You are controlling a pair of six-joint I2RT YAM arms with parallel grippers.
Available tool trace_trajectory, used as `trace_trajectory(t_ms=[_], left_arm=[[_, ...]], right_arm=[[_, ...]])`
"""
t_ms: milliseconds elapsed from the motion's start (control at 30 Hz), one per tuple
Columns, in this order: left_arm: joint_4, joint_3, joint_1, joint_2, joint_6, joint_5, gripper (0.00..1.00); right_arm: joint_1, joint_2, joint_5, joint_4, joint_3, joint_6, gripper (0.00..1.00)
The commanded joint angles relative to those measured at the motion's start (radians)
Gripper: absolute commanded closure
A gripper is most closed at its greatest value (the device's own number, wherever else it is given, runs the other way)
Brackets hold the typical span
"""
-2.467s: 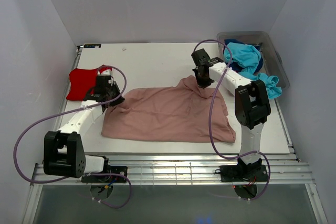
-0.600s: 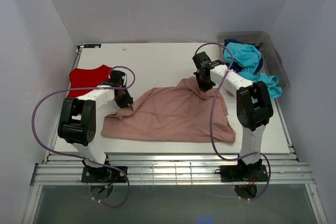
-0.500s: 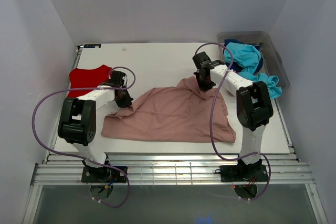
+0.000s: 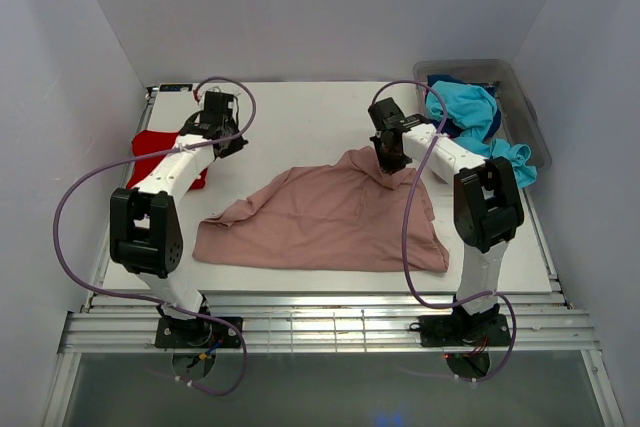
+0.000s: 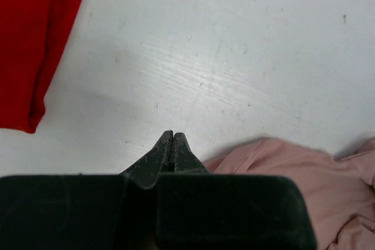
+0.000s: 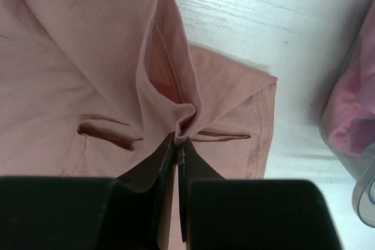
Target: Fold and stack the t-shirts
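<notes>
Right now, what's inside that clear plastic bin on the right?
A turquoise t-shirt spills over the bin rim; navy cloth peeks out beside it, pink cloth shows through the wall. Anything deeper is covered.

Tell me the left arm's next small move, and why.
Likely open the left gripper and lower it onto the dusty-pink t-shirt's loose left edge. Its jaws are shut on nothing over the table, while the right gripper pinches a fold at the shirt's far right, so the cloth can't be spread from one side.
</notes>
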State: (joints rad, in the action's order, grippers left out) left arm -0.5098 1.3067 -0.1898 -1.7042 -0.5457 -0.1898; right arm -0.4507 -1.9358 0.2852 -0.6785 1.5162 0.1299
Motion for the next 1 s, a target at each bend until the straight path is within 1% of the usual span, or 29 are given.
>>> trace_trajectory(t_ms=[0, 67, 100, 200, 233, 333, 367, 500, 767, 833, 900, 967], left_arm=[[-0.029, 0.058, 0.009, -0.015, 0.055, -0.082, 1.0], [-0.061, 0.083, 0.013, -0.06, 0.069, -0.036, 1.0], [-0.074, 0.089, 0.013, -0.074, 0.069, 0.013, 1.0], [-0.084, 0.028, 0.013, -0.063, 0.04, 0.097, 0.81], [-0.081, -0.021, 0.013, -0.052, 0.018, 0.121, 0.68], [-0.073, -0.095, 0.007, -0.014, -0.02, 0.208, 0.6], [-0.058, -0.139, 0.004, -0.005, -0.039, 0.231, 0.6], [-0.035, -0.199, 0.0, 0.012, -0.065, 0.272, 0.59], [-0.033, -0.215, -0.013, 0.023, -0.085, 0.285, 0.6], [-0.033, -0.218, -0.017, 0.031, -0.085, 0.28, 0.65], [-0.033, -0.222, -0.017, 0.028, -0.086, 0.288, 0.74], [-0.033, -0.234, -0.017, 0.023, -0.094, 0.302, 0.76]], right_arm=[[0.006, 0.04, 0.0, 0.0, 0.015, 0.008, 0.92], [0.006, 0.032, 0.0, -0.003, 0.022, 0.008, 0.92], [0.004, 0.029, -0.001, -0.004, 0.025, 0.01, 0.92], [0.004, 0.026, 0.002, -0.003, 0.027, 0.008, 0.92], [0.006, 0.024, 0.003, -0.004, 0.027, 0.01, 0.92], [0.006, 0.017, 0.002, -0.004, 0.025, 0.008, 0.92], [0.004, 0.014, -0.003, -0.006, 0.027, 0.008, 0.92], [0.006, 0.006, -0.012, -0.003, 0.032, 0.013, 0.92], [0.004, 0.011, -0.011, -0.003, 0.022, 0.014, 0.92], [0.004, 0.011, -0.012, -0.001, 0.018, 0.016, 0.92], [0.004, 0.012, -0.017, 0.002, 0.016, 0.016, 0.92], [0.004, 0.012, -0.02, 0.002, 0.015, 0.016, 0.92]])
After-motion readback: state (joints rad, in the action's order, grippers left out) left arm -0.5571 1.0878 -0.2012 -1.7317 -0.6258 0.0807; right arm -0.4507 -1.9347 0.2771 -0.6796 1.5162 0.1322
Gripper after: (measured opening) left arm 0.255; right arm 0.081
